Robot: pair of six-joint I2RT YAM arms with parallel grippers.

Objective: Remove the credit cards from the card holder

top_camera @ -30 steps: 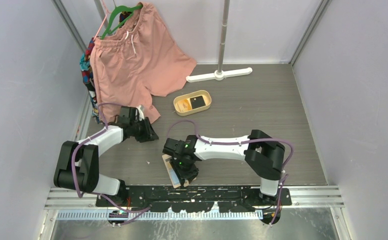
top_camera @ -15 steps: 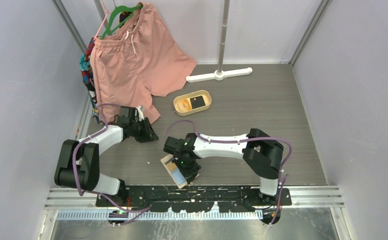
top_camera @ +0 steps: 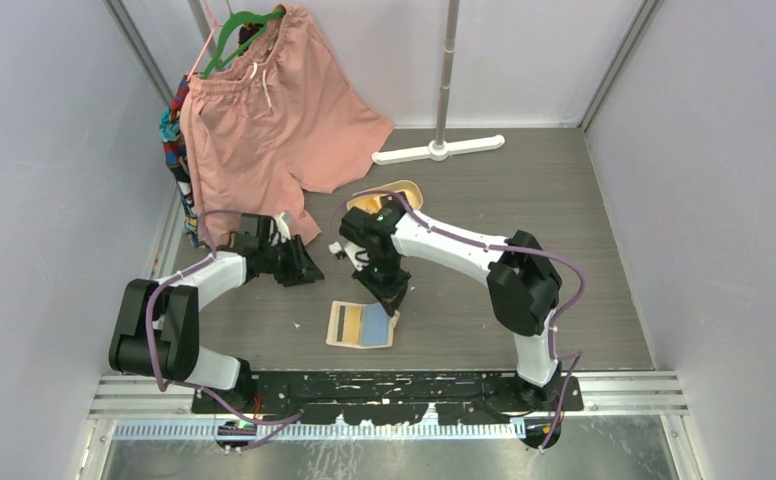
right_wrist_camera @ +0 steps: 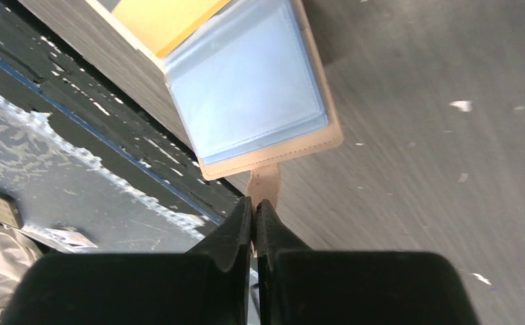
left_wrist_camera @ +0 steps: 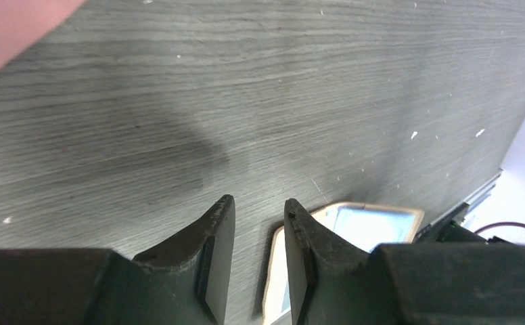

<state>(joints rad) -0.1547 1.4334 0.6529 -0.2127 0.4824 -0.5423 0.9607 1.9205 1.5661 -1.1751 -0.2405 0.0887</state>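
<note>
The left arm point(top_camera: 219, 272) and right arm point(top_camera: 444, 248) had white links, black joints and looping purple cables; wedge-shaped jaws looked dark, perhaps black.

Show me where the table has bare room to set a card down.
The widest bare patch of table lies between the right arm and the right wall, nearer than the white stand base. A smaller one lies between the left arm and card holder. Crowded: the far left, around the shorts and tray.
</note>
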